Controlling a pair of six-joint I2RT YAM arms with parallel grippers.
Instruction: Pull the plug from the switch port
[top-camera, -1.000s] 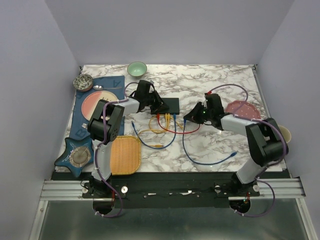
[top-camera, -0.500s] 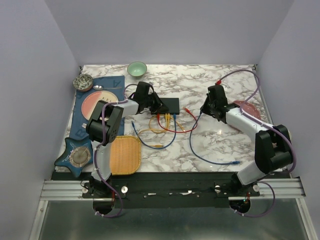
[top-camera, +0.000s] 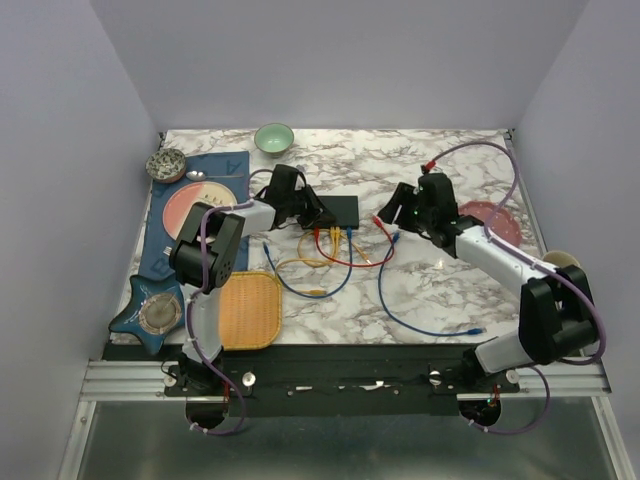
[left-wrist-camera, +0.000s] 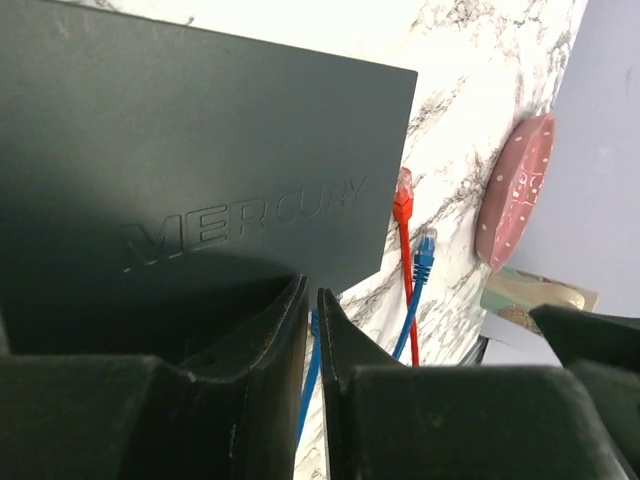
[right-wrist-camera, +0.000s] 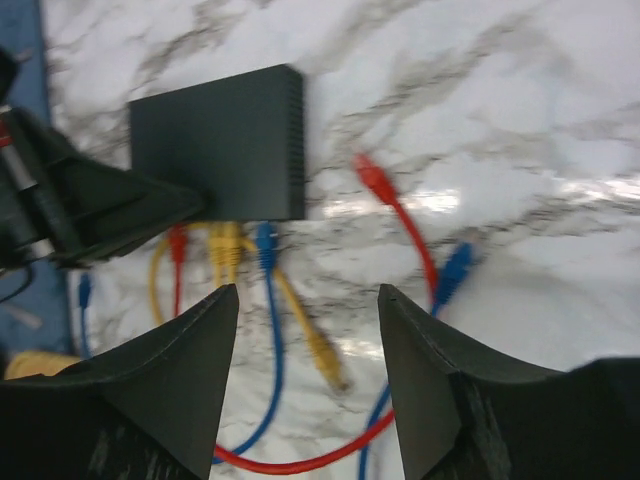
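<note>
The flat black switch box (top-camera: 342, 209) lies mid-table, with "MERCURY" embossed on its top in the left wrist view (left-wrist-camera: 200, 150). Its near edge carries the row of ports, where a red plug (right-wrist-camera: 177, 243), yellow plugs (right-wrist-camera: 225, 245) and a blue plug (right-wrist-camera: 265, 240) sit. A loose red plug (right-wrist-camera: 375, 181) and a loose blue plug (right-wrist-camera: 455, 268) lie on the marble right of the box. My left gripper (top-camera: 318, 213) is shut and rests at the box's near edge, also seen in the left wrist view (left-wrist-camera: 310, 292). My right gripper (top-camera: 398, 207) is open and empty, above the cables (right-wrist-camera: 308, 290).
A green bowl (top-camera: 274, 138) stands at the back. An orange tray (top-camera: 249, 309) is at the near left, beside a blue star dish (top-camera: 152, 310). A blue mat with a pink plate (top-camera: 190, 205) is at the left. A dark pink plate (top-camera: 487, 217) lies under the right arm.
My right gripper has drawn back from the switch's near edge to the right and up. The long blue cable has shifted right with it, and its plug now lies loose.
</note>
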